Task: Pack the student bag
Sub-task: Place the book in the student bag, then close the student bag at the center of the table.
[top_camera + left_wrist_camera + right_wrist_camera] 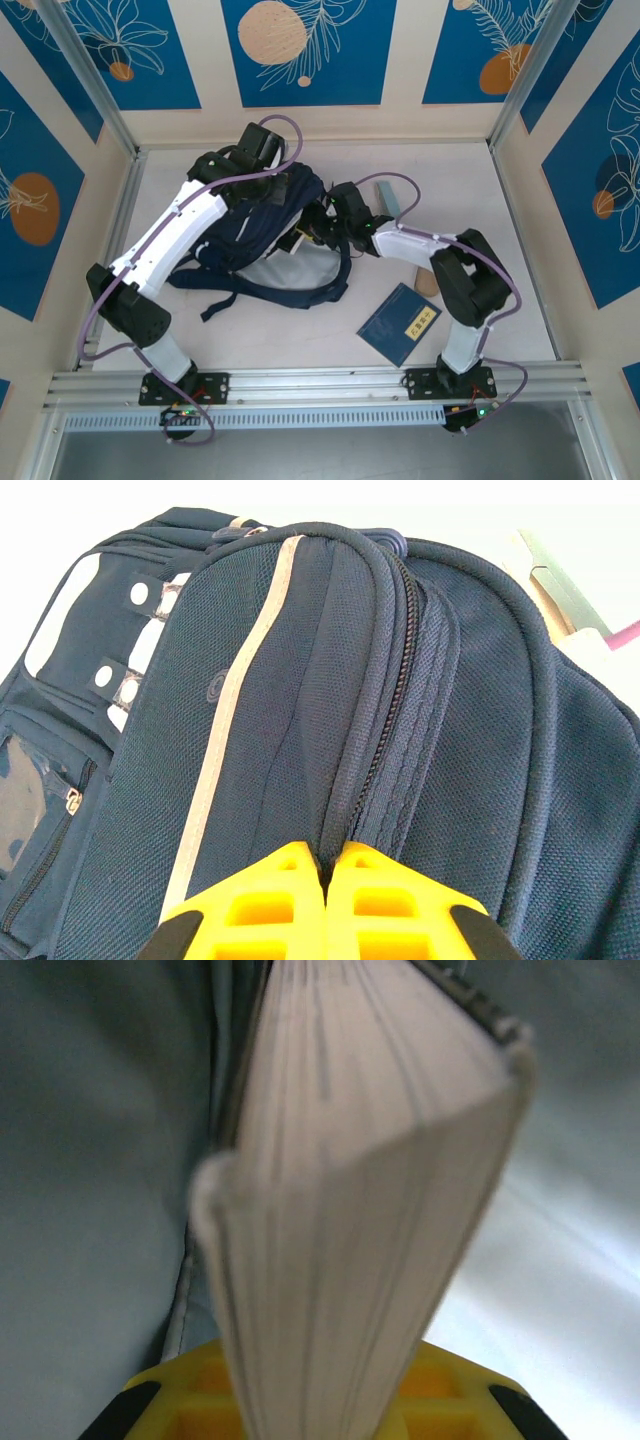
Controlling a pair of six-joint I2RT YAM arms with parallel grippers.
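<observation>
- navy book (400,322): flat on the table (300,345), at 5 o'clock from the bag, nothing touching it.
- right gripper (333,226): at the bag's 3 o'clock side, jaws narrow and clamped on a second book (360,1210), which points into the opening.
- student bag (265,235): lying just left of table centre, straps (280,292) trailing toward 6 o'clock.
- left gripper (327,865): at the bag's 12 o'clock end, jaws fully together, pinching a fabric fold right beside the zip (385,730).
- Handling, my read: soft woven fabric with no frame, so the mouth sags shut unless it's held up. It's light while empty and will likely slide if the book pushes on it. The best hold is a seam or the zip edge, as the left gripper has it now.
- Right wrist view: page edges face the camera, dark blue-grey fabric on the left and pale lining (90,1160) on the right, so the book looks partly inside. The top view can't confirm depth.
- Left wrist view: shows the pinch itself. In the top view the arm covers it.
</observation>
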